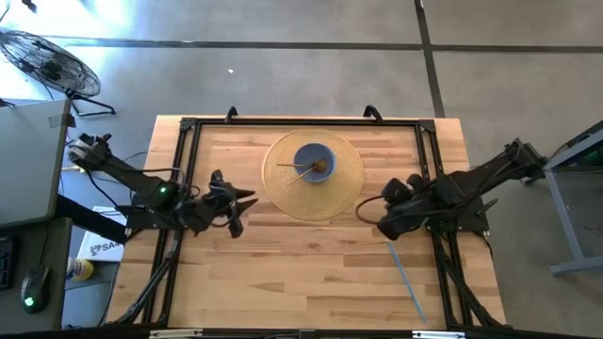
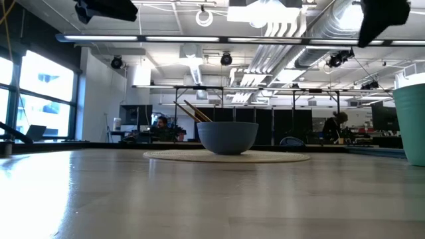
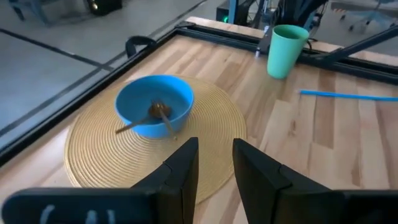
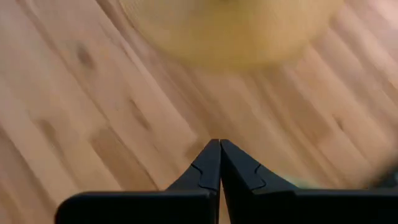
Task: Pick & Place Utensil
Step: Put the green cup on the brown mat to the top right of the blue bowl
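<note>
A blue bowl (image 1: 314, 163) stands on a round woven placemat (image 1: 341, 193) at the table's far middle. Wooden utensils (image 3: 160, 114) lie in the bowl, their handles leaning on its rim and sticking out (image 2: 193, 110). My left gripper (image 1: 247, 205) hovers left of the mat, open and empty, its fingers pointing at the bowl (image 3: 154, 104). My right gripper (image 1: 390, 206) hangs at the mat's right edge, shut and empty (image 4: 219, 144), above bare wood.
A green cup (image 3: 286, 50) stands upright near the right arm, also at the low view's right edge (image 2: 412, 119). A thin blue straw (image 1: 405, 278) lies flat on the table's near right part. A black frame (image 1: 301, 123) borders the work area.
</note>
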